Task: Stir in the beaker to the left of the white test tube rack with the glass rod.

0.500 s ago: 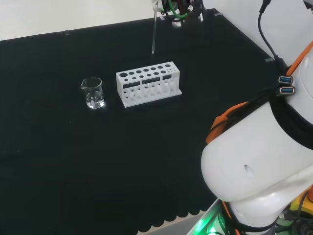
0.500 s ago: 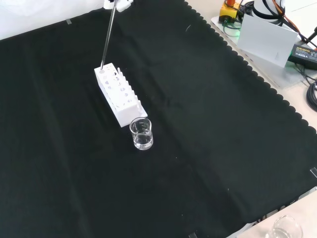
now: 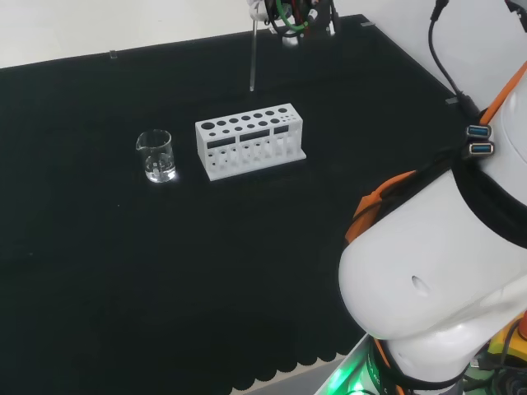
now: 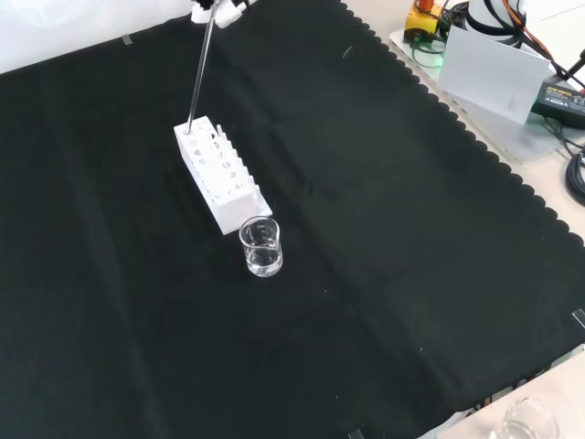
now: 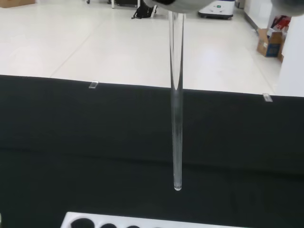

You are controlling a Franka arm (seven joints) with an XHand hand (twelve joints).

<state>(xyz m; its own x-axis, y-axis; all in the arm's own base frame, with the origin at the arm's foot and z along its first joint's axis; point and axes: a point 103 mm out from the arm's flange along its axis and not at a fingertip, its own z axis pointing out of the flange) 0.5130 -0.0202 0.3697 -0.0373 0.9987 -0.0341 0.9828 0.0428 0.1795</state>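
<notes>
A clear glass rod (image 3: 252,58) hangs upright from my hand (image 3: 276,10) at the far edge of the cloth in the head view. Its tip is in the air behind the white test tube rack (image 3: 249,140). In the front view the rod (image 4: 201,73) slants down from the hand (image 4: 224,7) and ends above the rack's (image 4: 219,174) far end. The wrist view has the rod (image 5: 176,118) running down from the blurred hand (image 5: 190,4) over the black cloth. A small glass beaker (image 3: 156,155) with a little clear liquid stands left of the rack in the head view, nearer than the rack in the front view (image 4: 261,247).
The arm's own white links (image 3: 436,280) take up the head view's right side. Off the cloth, the front view has a white box (image 4: 489,69) with cables at top right and another glass vessel (image 4: 528,422) at the bottom right corner.
The rod and hand have shifted a little to the left in the head view. The beaker and rack have not moved.
</notes>
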